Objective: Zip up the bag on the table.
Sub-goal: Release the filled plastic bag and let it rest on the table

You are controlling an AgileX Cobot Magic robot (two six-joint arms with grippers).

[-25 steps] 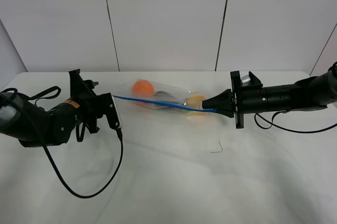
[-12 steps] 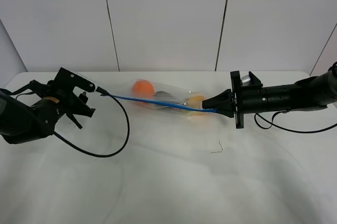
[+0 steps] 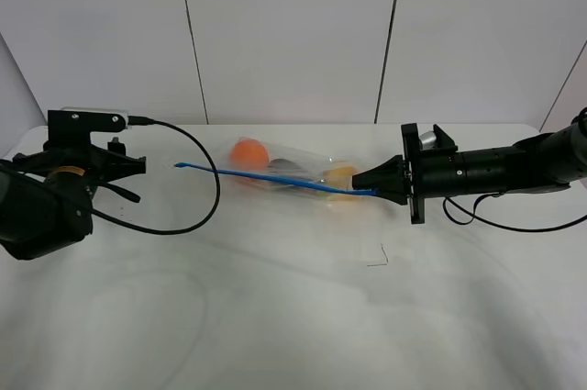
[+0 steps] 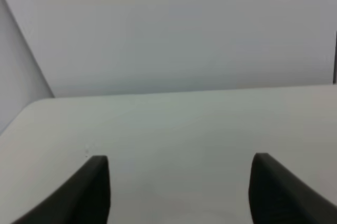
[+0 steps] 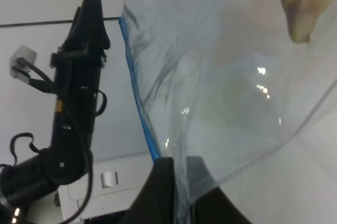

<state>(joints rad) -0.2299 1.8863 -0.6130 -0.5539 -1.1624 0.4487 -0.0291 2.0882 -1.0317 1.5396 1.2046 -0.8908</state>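
White wall panels stand behind the pale tabletop (image 3: 293, 317), and from the high camera I see the bag (image 3: 284, 170) lying toward the back of it, an orange fruit (image 3: 249, 152) and a yellow one (image 3: 341, 174) showing through the film. A second ago my left arm (image 3: 55, 197) sat against the bag's end farthest from the right pincer (image 3: 374, 190); it then slid outward along the blue zipper strip (image 3: 266, 176) and has now swung well clear, its cable (image 3: 202, 197) looping between it and the bag. The strip's free tip reaches farther out from the bag than before and nothing touches it. The right pincer has not moved and stays clenched on the bag's opposite end. On the left wrist camera the left pincer (image 4: 179, 182) is released, fingers wide apart over bare tabletop, with no bag in sight. On the right wrist camera the film is pinched between the dark fingers, the strip running away toward the distant left arm. I judge the closing stroke finished, though I cannot confirm the seal holds along its length.
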